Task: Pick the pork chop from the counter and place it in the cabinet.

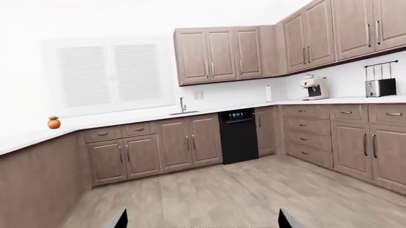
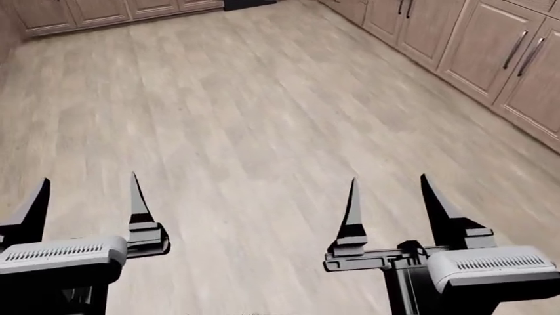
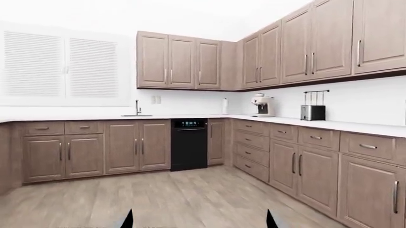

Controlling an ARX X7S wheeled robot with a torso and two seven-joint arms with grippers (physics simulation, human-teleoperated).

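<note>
**Inspector:** Two dark fingertips (image 1: 120,219) sit nearest the lens in the left wrist view, well apart at the frame's edge, nothing between them. Past them: wood-plank floor (image 1: 241,190), a black dishwasher (image 1: 238,135), a sink faucet (image 1: 182,104), a coffee machine (image 1: 313,87) and a toaster (image 1: 380,87) on the white worktop (image 1: 127,118). One small orange fruit (image 1: 54,123) rests on that top, near the corner.

**Clerk:** And the pork chop?

**Inspector:** Not seen in that view. Head view next: left gripper (image 2: 88,197) is spread wide, holding nothing; right gripper (image 2: 391,197) likewise wide and empty. Both hang over bare floor (image 2: 262,98). Panelled lower doors (image 2: 490,52) with bar handles run along the right-hand side.

**Clerk:** Pork chop there?

**Inspector:** No. Neither it nor the shelved cabinet shows.

**Clerk:** Right wrist view?

**Inspector:** Two fingertip points (image 3: 127,219), set apart, nothing gripped. Same dishwasher (image 3: 188,144), faucet, coffee machine (image 3: 262,105) and toaster (image 3: 313,112) beyond; shuttered window (image 3: 63,66) above the sink run; closed upper doors (image 3: 180,61). Pork chop appears in none of the three views; I cannot tell where it lies.
</note>
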